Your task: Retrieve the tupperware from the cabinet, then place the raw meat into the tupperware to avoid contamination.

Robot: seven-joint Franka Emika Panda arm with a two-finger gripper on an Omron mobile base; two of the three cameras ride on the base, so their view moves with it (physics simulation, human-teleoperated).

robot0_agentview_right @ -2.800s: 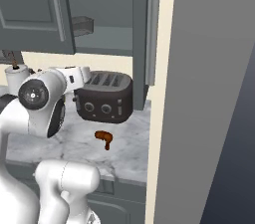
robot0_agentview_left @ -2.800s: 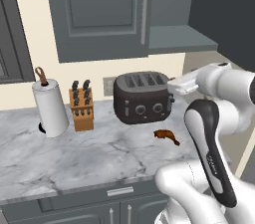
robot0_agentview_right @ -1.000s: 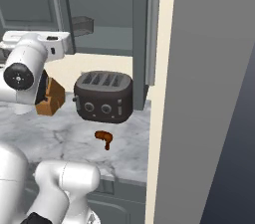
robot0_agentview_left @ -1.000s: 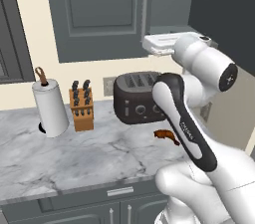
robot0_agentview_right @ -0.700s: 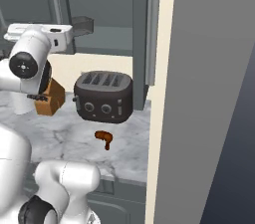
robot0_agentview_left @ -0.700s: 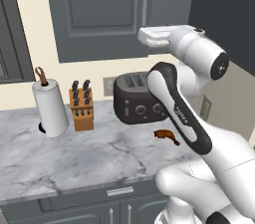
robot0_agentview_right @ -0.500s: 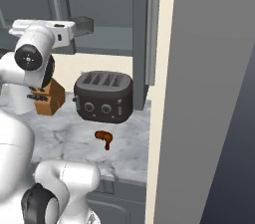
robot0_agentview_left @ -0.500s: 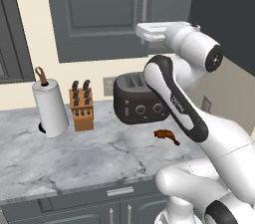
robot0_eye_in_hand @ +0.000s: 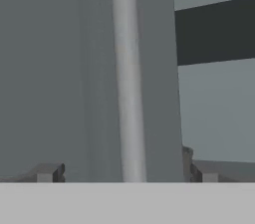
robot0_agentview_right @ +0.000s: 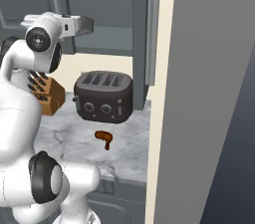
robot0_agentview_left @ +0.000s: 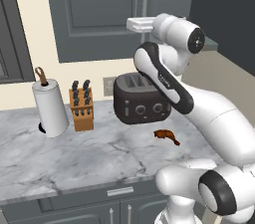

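Now, tool (robot0_eye_in_hand: 127, 170) open wide, tips either side of the cabinet (robot0_agentview_left: 99, 14) door's silver handle (robot0_eye_in_hand: 127, 68), probably not touching, raw meat (robot0_agentview_left: 167, 136) on counter (robot0_agentview_left: 60, 158) below cabinet, toaster (robot0_agentview_left: 139, 101) beside it.

The cabinet (robot0_agentview_left: 99, 14) is dark grey with panelled doors, and its bar handle (robot0_eye_in_hand: 127, 73) is pale silver. Behind it the wall (robot0_agentview_left: 30, 4) is cream. The counter (robot0_agentview_left: 74, 158) is white marble with grey veins. On it, the toaster (robot0_agentview_left: 141, 101) is glossy black with 4 slots, the knife block (robot0_agentview_left: 82, 113) is tan wood holding black handles, and the paper towel roll (robot0_agentview_left: 49, 106) is white with a brown top. The raw meat (robot0_agentview_left: 167, 136) is reddish-brown. The arm (robot0_agentview_left: 199, 108) is white with dark joints.
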